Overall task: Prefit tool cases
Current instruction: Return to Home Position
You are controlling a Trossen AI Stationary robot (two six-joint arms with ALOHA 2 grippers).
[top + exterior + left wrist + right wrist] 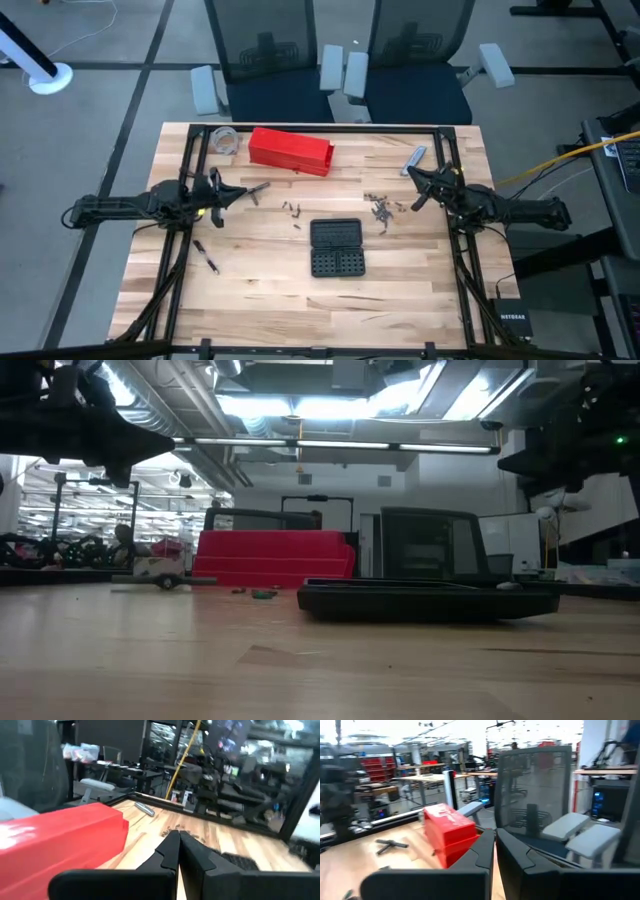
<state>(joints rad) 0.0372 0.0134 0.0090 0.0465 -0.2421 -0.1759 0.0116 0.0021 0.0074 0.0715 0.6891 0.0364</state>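
Note:
The black tool case [336,247] lies opened flat at the table's middle, its two gridded halves face up; in the low view it is a flat dark slab [425,600]. My left gripper [236,192] hovers shut at the table's left side, above the wood, pointing level toward the right; its fingers [178,851] meet with nothing between them. At the right side my right gripper [413,180] also hovers shut, its fingers [494,847] closed on nothing. Both are well clear of the case.
A longer red box [290,151] lies at the far side, a roll of clear tape [226,140] to its left and a grey cylinder [414,157] at far right. Loose bits [381,208] are scattered beyond the case. A black tool [206,255] lies near left.

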